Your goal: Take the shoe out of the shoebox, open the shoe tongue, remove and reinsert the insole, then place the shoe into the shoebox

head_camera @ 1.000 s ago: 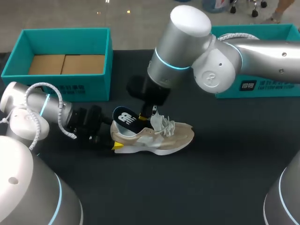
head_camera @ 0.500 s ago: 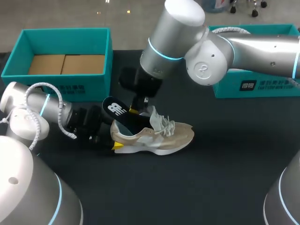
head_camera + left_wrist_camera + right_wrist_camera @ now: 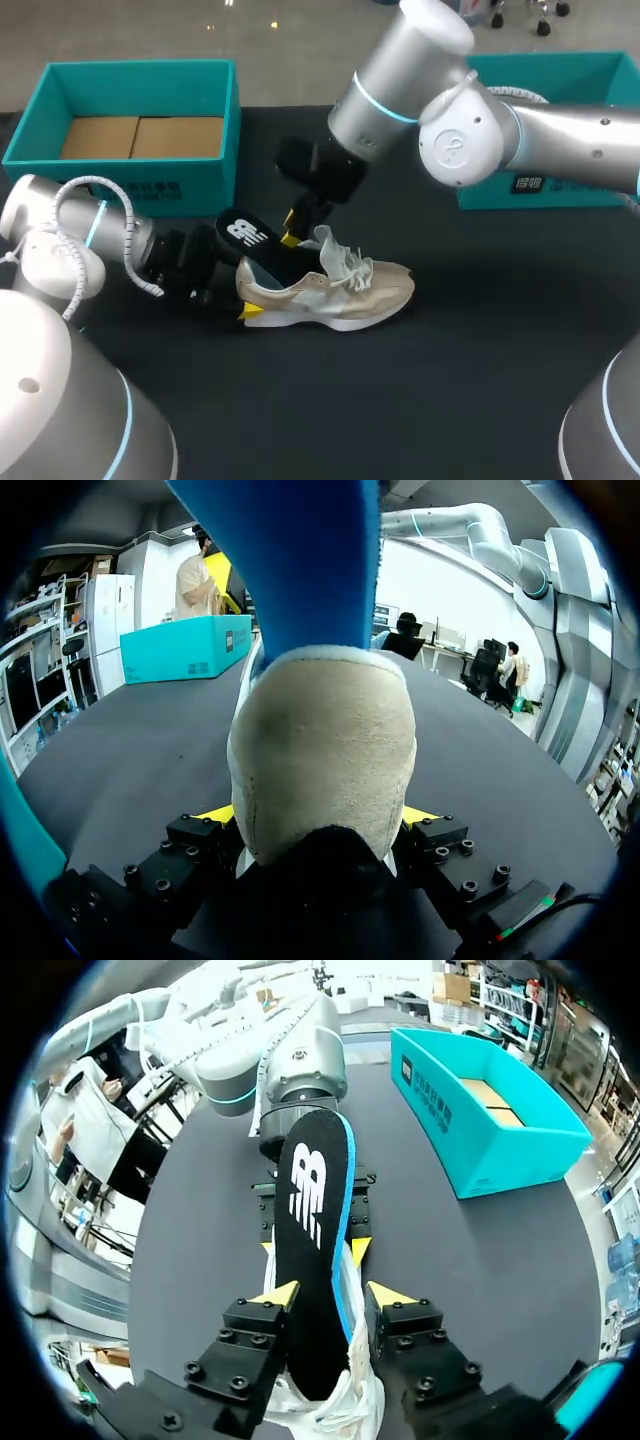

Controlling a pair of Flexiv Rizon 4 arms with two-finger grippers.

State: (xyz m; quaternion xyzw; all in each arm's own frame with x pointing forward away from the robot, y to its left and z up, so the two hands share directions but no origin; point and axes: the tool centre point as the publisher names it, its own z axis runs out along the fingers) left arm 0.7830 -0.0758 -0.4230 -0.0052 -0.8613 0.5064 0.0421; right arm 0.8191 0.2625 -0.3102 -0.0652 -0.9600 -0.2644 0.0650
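A beige sneaker [image 3: 350, 290] stands upright in the middle of a dark table [image 3: 450, 380], with its toe pointing towards the robot's right and white laces [image 3: 345, 262] bunched loosely over its open top. It is out of the box.

The left gripper [image 3: 245, 308] comes in low from the left and clamps the sneaker's heel. In the left wrist view, its two yellow tips press against either side of the rounded beige heel [image 3: 320, 760].

A black insole [image 3: 248, 236] with a white logo sticks up and back out of the sneaker's opening, leaning over the heel towards the left arm. Its front end is down inside the sneaker. The left wrist view shows its blue underside [image 3: 290, 560] rising above the heel.

The right gripper [image 3: 292, 228] reaches down from the upper right. In the right wrist view, its fingertips [image 3: 280, 1293] are open on either side of the front part of the insole [image 3: 312, 1210], just above the laces.

An open teal shoebox [image 3: 180, 190] with a cardboard floor sits at the far left of the table, well apart from the sneaker. A second teal box [image 3: 560, 190] sits at the far right, behind the right arm.
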